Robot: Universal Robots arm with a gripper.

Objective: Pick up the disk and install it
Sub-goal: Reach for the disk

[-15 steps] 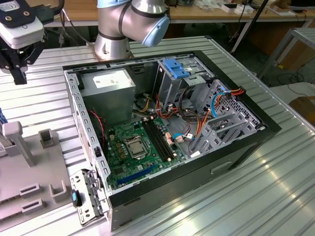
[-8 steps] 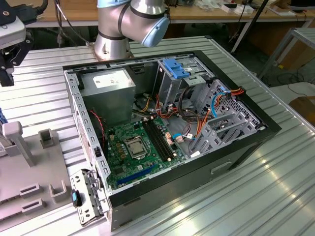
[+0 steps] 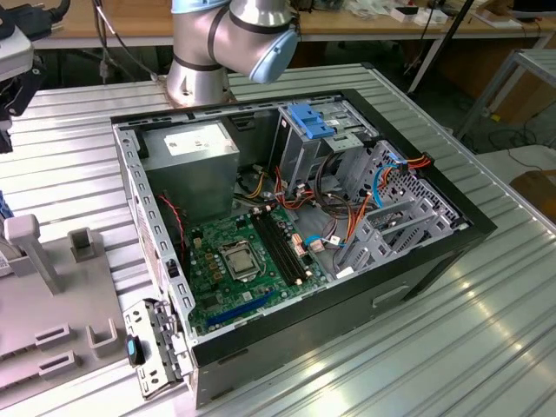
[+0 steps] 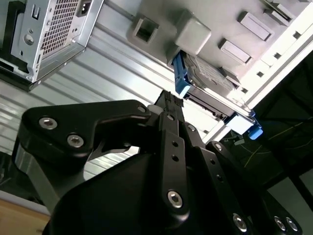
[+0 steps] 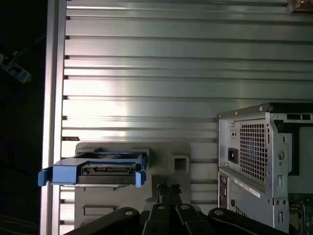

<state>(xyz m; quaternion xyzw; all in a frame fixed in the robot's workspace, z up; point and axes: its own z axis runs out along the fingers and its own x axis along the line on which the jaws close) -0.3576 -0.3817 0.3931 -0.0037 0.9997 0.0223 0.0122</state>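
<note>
The disk had not been picked up yet. It sat in a grey holder on the ribbed metal table, close to the table's edge. Its bright blue rail ran round its side. It was well apart from the computer case. The gripper hung over the table just beside the disk, not touching it. In the second wrist view its black fingers looked pressed together at the tips with nothing between them, so the hand was closed and empty. In the exterior view the case lay open on its side. Inside it I could see the green board, lots of wires and the metal drive cage. I saw no disk with a blue rail in that cage. To me the job had hardly started. The lifting of the disk and the fitting of it into the case were both left to do.
</note>
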